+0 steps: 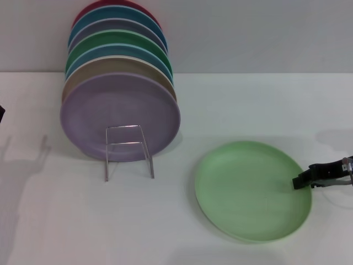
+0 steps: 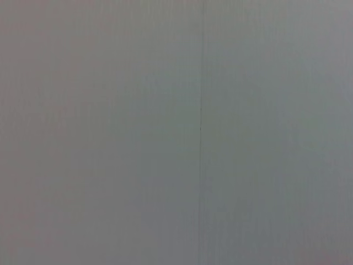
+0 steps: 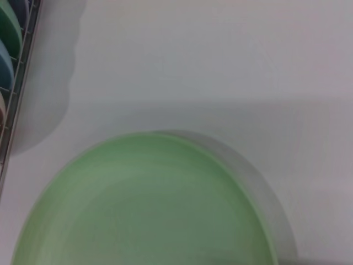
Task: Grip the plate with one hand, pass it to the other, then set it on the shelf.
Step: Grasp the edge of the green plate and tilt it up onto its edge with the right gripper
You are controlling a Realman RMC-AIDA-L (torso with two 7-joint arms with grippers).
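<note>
The light pastel-green plate (image 1: 251, 187) lies on the white table, right of the middle. It fills the lower part of the right wrist view (image 3: 149, 204). My right gripper (image 1: 300, 181) reaches in from the right edge and sits at the plate's right rim. The shelf, a thin silver-wire rack (image 1: 128, 152), stands left of the plate with its small wire loop at the front. Its wire also shows in the right wrist view (image 3: 22, 72). Only a dark sliver of my left arm (image 1: 1, 113) shows at the far left edge. The left wrist view shows only a blank grey wall.
Several plates stand upright in a row in the rack. A lilac plate (image 1: 118, 116) is at the front, with tan, blue, darker green (image 1: 118, 41) and red ones behind. Bare white table (image 1: 66, 221) lies before the rack.
</note>
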